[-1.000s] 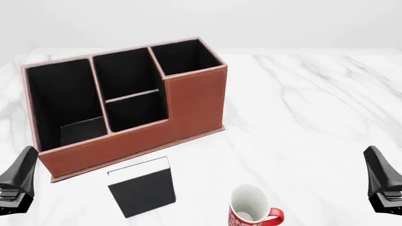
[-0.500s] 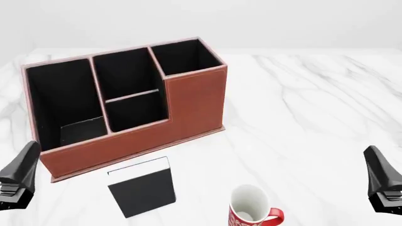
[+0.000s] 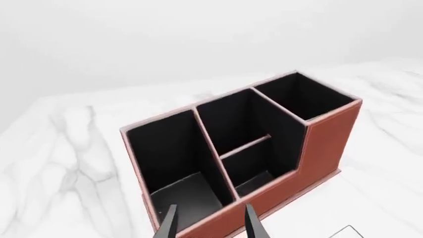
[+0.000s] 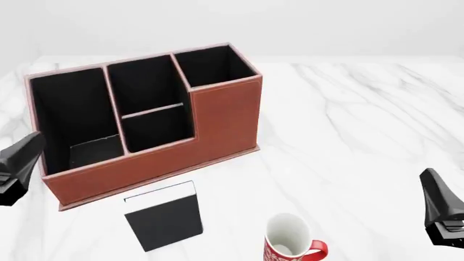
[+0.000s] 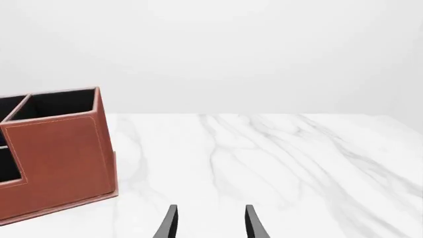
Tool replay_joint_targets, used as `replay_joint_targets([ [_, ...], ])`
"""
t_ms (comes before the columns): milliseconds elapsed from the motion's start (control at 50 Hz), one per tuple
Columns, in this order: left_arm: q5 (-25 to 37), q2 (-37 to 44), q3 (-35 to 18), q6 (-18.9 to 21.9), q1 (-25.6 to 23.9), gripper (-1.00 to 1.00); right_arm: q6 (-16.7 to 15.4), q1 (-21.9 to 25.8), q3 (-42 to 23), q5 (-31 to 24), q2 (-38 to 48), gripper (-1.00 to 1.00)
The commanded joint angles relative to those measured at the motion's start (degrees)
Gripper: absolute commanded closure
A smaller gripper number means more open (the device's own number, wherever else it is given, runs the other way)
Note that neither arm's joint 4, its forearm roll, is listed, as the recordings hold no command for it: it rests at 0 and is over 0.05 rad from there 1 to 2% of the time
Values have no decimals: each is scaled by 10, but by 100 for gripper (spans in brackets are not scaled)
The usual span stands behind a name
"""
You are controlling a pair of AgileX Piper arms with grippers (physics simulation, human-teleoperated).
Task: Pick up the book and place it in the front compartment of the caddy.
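In the front view the marble desk [image 4: 362, 119] is seen to carry the caddy [image 4: 225, 119] across the upper left of the frame, with the front compartment [image 4: 156, 128] at its middle. The book [image 4: 164, 216] is set upright just below the caddy's front wall, at lower centre-left, its top edge running left to right and slightly tilted. It is flanked by the mug [image 4: 290, 244] at lower centre. The left end effector [image 4: 16, 167], at the left edge, is judged nearer; the book lies to its lower right. The right end effector [image 4: 442, 215] is well apart. Both are seen spread apart and empty in the wrist views.
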State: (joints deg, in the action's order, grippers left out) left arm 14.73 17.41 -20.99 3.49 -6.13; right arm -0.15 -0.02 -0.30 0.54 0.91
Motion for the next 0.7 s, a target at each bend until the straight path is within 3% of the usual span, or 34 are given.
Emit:
replay_joint_targets([
  [20, 105, 42, -93, 46, -22, -100, 0, 0, 0, -1, -1, -100],
  [300, 205, 79, -194, 53, -93, -100, 0, 0, 0, -1, -1, -100],
  [340, 215, 96, -201, 86, -89, -100, 0, 0, 0, -1, -1, -100],
  [380, 229, 108, -218, 70, -114, -100, 0, 0, 0, -1, -1, -100],
  [480, 244, 131, -234, 77, -135, -100, 0, 0, 0, -1, -1, -100],
  [500, 251, 147, -241, 98, -136, -100, 0, 0, 0, -1, -1, -100],
  [540, 251, 147, -241, 98, -136, -100, 0, 0, 0, -1, -1, -100],
  [560, 260, 169, -256, 93, -162, -100, 0, 0, 0, -1, -1, -100],
  [600, 261, 178, -253, 130, -148, -100, 0, 0, 0, -1, -1, -100],
  [640, 265, 186, -261, 119, -172, -100, 0, 0, 0, -1, -1, -100],
  [700, 269, 197, -260, 148, -166, -100, 0, 0, 0, -1, -1, -100],
])
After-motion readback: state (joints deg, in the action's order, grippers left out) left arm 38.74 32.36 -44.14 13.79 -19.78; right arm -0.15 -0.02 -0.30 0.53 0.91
